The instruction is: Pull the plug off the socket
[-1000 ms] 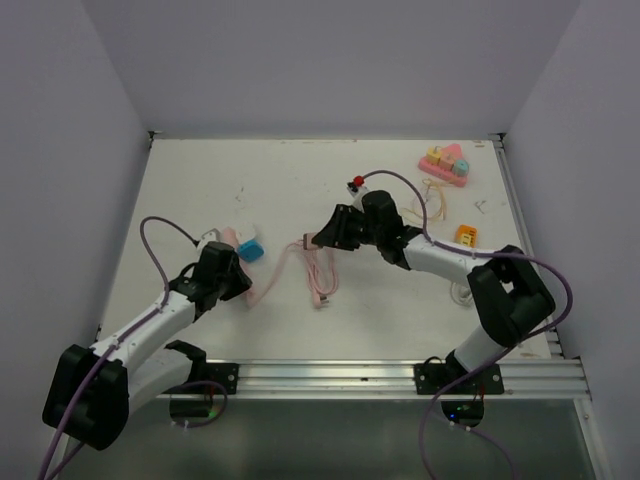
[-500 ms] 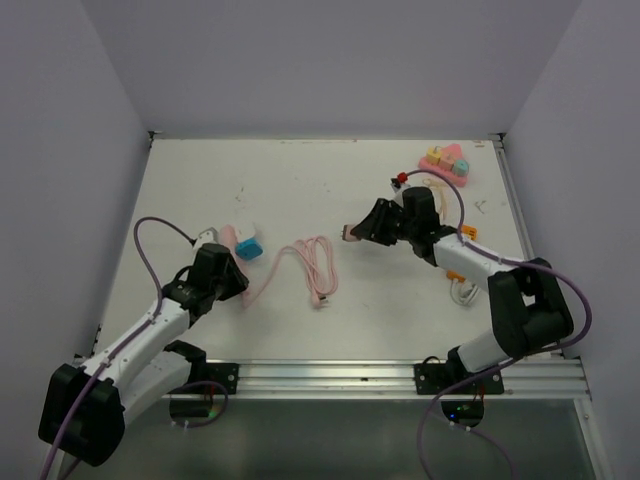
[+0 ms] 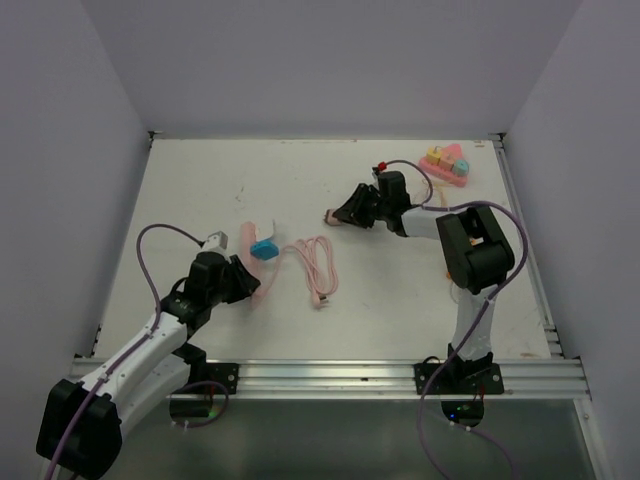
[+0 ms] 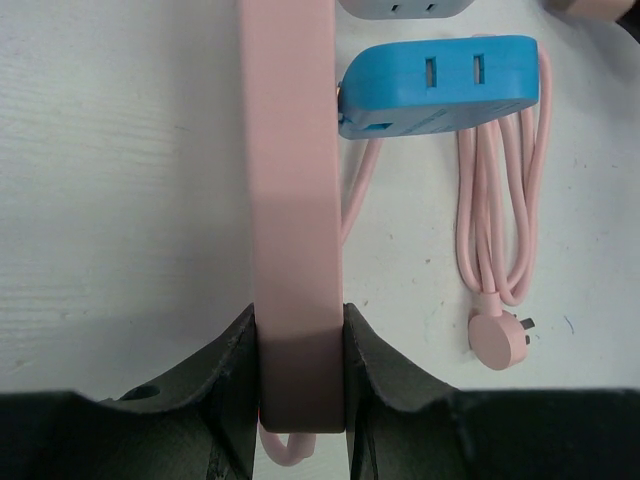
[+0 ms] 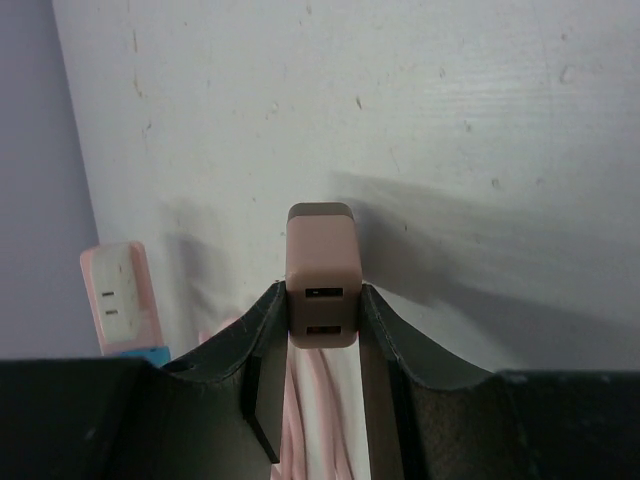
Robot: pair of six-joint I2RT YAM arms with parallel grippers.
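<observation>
The socket is a long pink power strip (image 3: pixel 255 268) (image 4: pixel 290 180), and my left gripper (image 3: pixel 238 282) (image 4: pixel 297 375) is shut on its near end. A blue adapter (image 3: pixel 264 247) (image 4: pixel 440 85) sits in the strip's side. The plug is a small pink USB charger block (image 3: pixel 329 216) (image 5: pixel 320 275), apart from the strip. My right gripper (image 3: pixel 337 214) (image 5: pixel 320 325) is shut on it, just above the table at centre back. The strip (image 5: pixel 120 290) shows far to the left in the right wrist view.
The strip's coiled pink cable (image 3: pixel 318 266) (image 4: pixel 495 210) lies between the two grippers, ending in a flat wall plug (image 4: pixel 497 342). A grey adapter (image 4: pixel 400 8) sits beyond the blue one. A pink block toy (image 3: pixel 446 164) stands at the back right.
My right gripper has carried the pink plug away from the cable area, right and then toward the back. My left gripper has drawn the strip slightly to the right.
</observation>
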